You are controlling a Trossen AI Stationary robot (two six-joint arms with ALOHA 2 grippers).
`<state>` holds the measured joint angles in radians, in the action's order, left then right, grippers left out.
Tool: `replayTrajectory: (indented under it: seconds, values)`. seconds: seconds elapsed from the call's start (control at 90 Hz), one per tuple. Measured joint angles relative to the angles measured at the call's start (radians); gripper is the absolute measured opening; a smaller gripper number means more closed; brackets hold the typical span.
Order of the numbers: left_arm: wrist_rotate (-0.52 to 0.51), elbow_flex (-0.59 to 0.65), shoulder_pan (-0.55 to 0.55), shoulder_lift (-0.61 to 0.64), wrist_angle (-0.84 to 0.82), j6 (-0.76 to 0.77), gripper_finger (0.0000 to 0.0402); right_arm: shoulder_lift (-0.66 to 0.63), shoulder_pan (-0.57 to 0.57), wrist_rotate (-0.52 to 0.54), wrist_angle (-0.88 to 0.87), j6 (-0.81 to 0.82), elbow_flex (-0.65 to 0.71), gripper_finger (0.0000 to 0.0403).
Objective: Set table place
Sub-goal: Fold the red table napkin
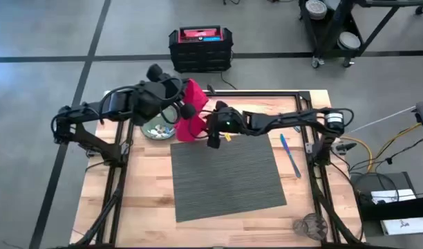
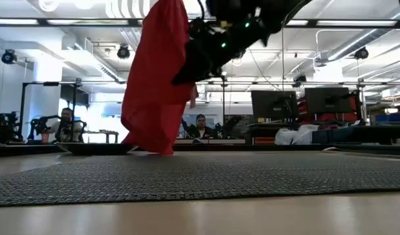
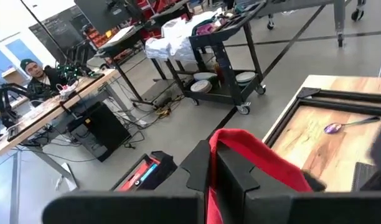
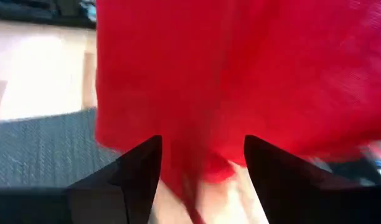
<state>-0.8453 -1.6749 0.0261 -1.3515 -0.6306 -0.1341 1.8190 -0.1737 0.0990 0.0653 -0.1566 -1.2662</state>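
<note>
A red napkin (image 1: 191,114) hangs over the far edge of the dark grey placemat (image 1: 225,173). Its lower end (image 2: 154,147) reaches down to the mat's far edge. My left gripper (image 1: 186,97) is shut on the napkin's top. My right gripper (image 1: 213,138) stands open at the napkin's right side, its fingers (image 4: 137,165) spread on either side of the lower folds (image 4: 203,124). The green patterned plate (image 1: 148,131) rests on the table left of the napkin. To the right of the mat a blue utensil (image 1: 289,153) lies on the wood, and a purple spoon (image 3: 340,127) lies near the far edge. My left gripper pinches the napkin's bunched top (image 3: 210,155) between its two fingers, coming from the table's left and above. The cloth hangs below the fingers in slack folds, its lower end on the mat's far edge. My right gripper's fingers flank the hanging cloth; I cannot tell whether they touch it.
A clear glass (image 1: 309,224) stands at the table's near right corner. A black crate (image 1: 200,47) sits on the floor beyond the far edge. People sit at desks in the room behind.
</note>
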Motion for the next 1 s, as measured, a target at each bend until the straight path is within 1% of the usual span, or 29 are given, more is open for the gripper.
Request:
replayTrajectory:
  seconds: [0.044, 0.089, 0.144, 0.222, 0.256, 0.278, 0.478, 0.544, 0.644, 0.778, 0.9, 1.0]
  values:
    - [0.000, 0.000, 0.000, -0.002, 0.000, 0.000, 0.0000, 0.020, -0.002, -0.005, -0.004, 0.010, -0.015, 0.0201]
    - [0.000, 0.000, 0.000, -0.002, 0.000, 0.000, 0.0000, 0.027, -0.004, -0.009, -0.012, 0.012, -0.021, 0.0178]
    - [0.000, 0.000, 0.000, -0.002, 0.001, -0.005, 0.0000, 0.029, -0.004, -0.010, -0.045, 0.000, -0.022, 0.0132]
    - [0.000, 0.000, 0.000, -0.001, 0.000, -0.012, 0.0000, 0.007, -0.003, -0.010, -0.124, -0.037, -0.033, 0.0045]
    - [0.000, 0.000, -0.001, 0.001, -0.002, -0.014, 0.0000, -0.010, -0.003, -0.010, -0.161, -0.051, -0.037, 0.0023]
    - [0.000, 0.000, -0.001, 0.002, -0.003, -0.014, 0.0000, -0.026, -0.001, -0.006, -0.176, -0.058, -0.039, 0.0017]
    - [-0.009, 0.000, 0.001, 0.008, -0.006, -0.038, 0.0000, -0.210, 0.009, 0.120, -0.407, -0.112, -0.063, 0.0002]
    - [-0.012, 0.000, 0.001, 0.008, -0.008, -0.041, 0.0000, -0.286, 0.011, 0.168, -0.511, -0.120, -0.079, 0.0001]
    - [-0.043, 0.000, 0.001, 0.010, -0.007, -0.041, 0.0000, -0.405, 0.017, 0.245, -0.614, -0.133, -0.095, 0.0000]
    - [-0.114, 0.000, 0.010, 0.010, 0.003, -0.072, 0.0000, -0.540, 0.016, 0.351, -0.738, -0.135, -0.116, 0.0000]
    - [-0.264, 0.000, 0.027, 0.010, 0.020, -0.104, 0.0000, -0.650, 0.003, 0.444, -0.762, -0.133, -0.120, 0.0000]
    - [-0.273, 0.000, 0.049, 0.010, 0.044, -0.129, 0.0000, -0.690, -0.003, 0.571, -0.737, -0.142, -0.120, 0.0000]
